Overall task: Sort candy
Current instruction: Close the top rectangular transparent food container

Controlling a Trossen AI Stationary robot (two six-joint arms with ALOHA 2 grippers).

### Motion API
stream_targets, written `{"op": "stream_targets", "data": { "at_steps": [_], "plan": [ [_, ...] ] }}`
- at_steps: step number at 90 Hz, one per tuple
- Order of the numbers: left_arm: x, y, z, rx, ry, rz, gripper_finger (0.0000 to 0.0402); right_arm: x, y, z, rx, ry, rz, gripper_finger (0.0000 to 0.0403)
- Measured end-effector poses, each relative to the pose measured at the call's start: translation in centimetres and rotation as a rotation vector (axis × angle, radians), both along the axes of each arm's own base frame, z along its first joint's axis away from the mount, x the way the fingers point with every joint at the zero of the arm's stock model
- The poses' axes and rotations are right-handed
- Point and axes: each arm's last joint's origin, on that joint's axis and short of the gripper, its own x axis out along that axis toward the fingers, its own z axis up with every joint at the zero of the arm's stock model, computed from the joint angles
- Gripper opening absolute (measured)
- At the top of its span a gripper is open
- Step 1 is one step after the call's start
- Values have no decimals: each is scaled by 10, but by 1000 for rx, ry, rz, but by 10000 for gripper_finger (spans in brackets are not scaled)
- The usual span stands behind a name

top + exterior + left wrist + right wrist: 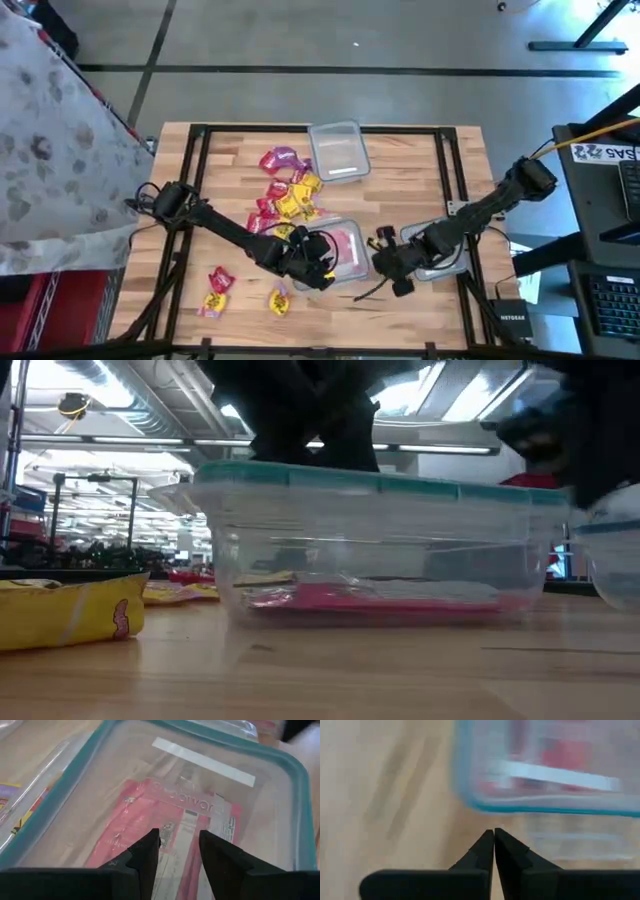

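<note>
While the left tool (179,851) hovers slightly spread over the lidded tub (340,250), loose candy (288,195) lies beyond it; right tool (493,844), pressed together, waits beside.

A lid (200,785) blocks access to the red candy (165,830).
</note>
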Motion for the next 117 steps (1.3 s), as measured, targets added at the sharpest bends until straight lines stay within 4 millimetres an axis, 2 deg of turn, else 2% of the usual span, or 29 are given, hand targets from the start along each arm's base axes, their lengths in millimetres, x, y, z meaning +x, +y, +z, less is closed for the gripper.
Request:
{"op": "stream_targets", "data": {
  "at_steps": [28, 37, 55, 69, 76, 86, 99, 117],
  "plan": [
    [0, 1, -1, -12, 6, 3, 120, 12, -34, -23, -56, 22, -146, 0],
    [1, 3, -5, 4, 19, 3, 93, 16, -35, -27, -40, -25, -134, 0],
    [3, 5, -9, 17, 20, 26, 12, 19, -32, -32, 13, -70, -101, 0],
    [4, 5, -11, 37, 7, 34, 2, 18, -32, -34, 26, -63, -99, 0],
    [5, 5, -11, 37, 0, 33, 1, 16, -31, -28, 12, -46, -126, 0],
    [7, 3, -11, 43, -24, 28, 0, 14, -29, -7, -105, -86, -180, 0],
    [12, -1, -10, 49, -80, -17, 0, 25, -32, 14, -180, -187, -181, 0],
    [15, -10, -10, 66, -110, -109, 0, 39, -65, 5, -190, -112, -179, 0]
  ]
}}
